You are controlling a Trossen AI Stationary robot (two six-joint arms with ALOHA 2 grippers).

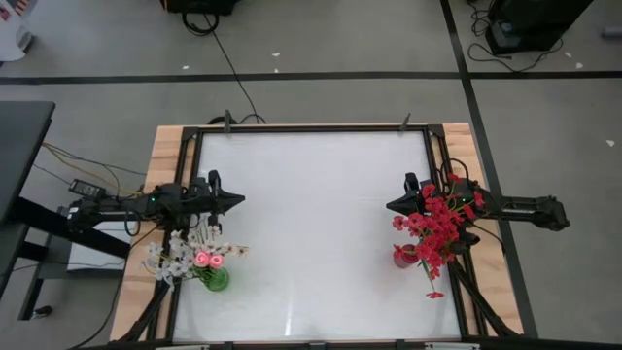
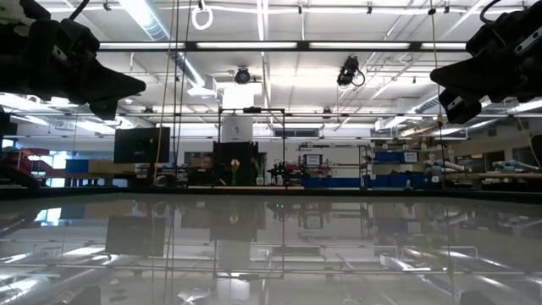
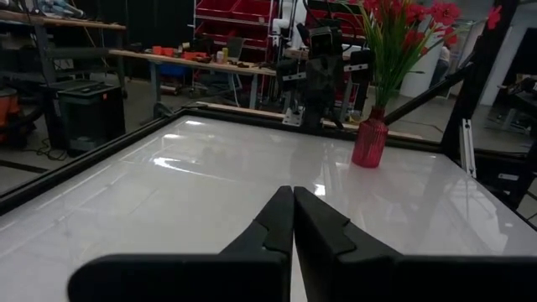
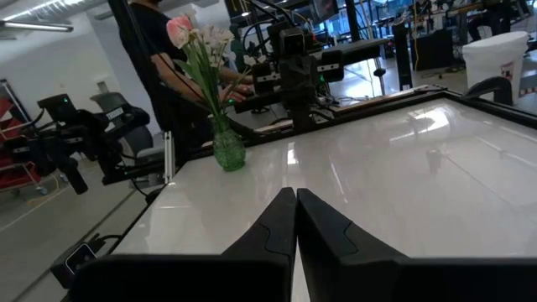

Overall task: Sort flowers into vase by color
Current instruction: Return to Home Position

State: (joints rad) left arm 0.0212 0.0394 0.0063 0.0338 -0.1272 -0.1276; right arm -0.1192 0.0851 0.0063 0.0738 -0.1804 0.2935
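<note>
I am treating this as the parking step, since the sorting looks done. The pink and white flowers (image 1: pixel 190 255) are standing in the green vase (image 1: pixel 217 281) at about 7 o'clock on the tabletop (image 1: pixel 311 214). The red flowers (image 1: pixel 439 222) are standing in the red vase (image 1: pixel 404 257) at about 4 o'clock.

The left gripper (image 1: pixel 236 201) is sitting at 9 o'clock and the right gripper (image 1: pixel 393 205) at 3 o'clock. Both are empty, with their fingers pressed together, and are pointing at each other across the bare middle.

To finish well, I am planning slow, level moves that stay clear of both vases. The right side needs the most care: from above, the red blossoms are overlapping the right arm, so a quick swing could snag the spray and tip the vase.

I am finding no brand, label or writing I can read; anything in the room behind is, I think, too small to make out.
</note>
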